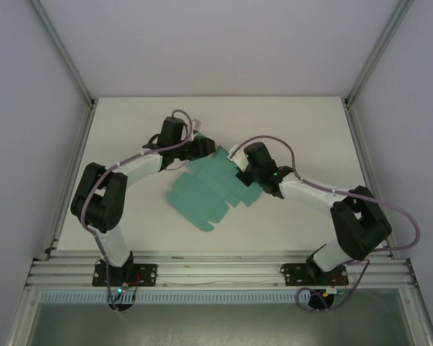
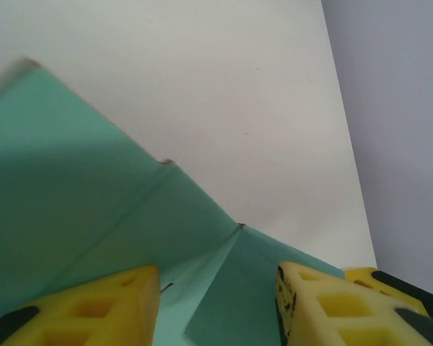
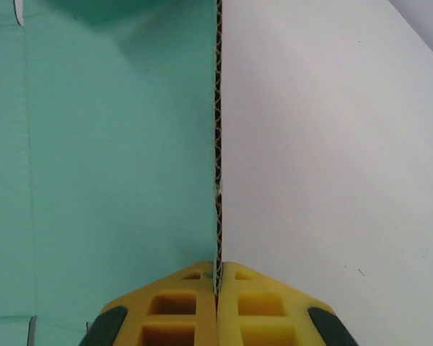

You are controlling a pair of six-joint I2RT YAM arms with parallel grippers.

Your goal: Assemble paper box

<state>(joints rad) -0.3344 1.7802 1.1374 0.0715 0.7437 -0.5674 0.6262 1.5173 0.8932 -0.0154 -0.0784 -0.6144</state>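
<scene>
Two grippers: both work the paper box (image 1: 206,194).
Right gripper (image 3: 218,277): clamped on the panel edge; hold firm.
Left gripper (image 2: 218,281): jaws apart over flap; fold along crease.

We see R gripper (image 3: 217,280) pinched on paper box (image 3: 115,166) edge. Corrugated edge runs straight up frame, teal panel on frame-left, white table (image 3: 332,166) on frame-right.
</scene>
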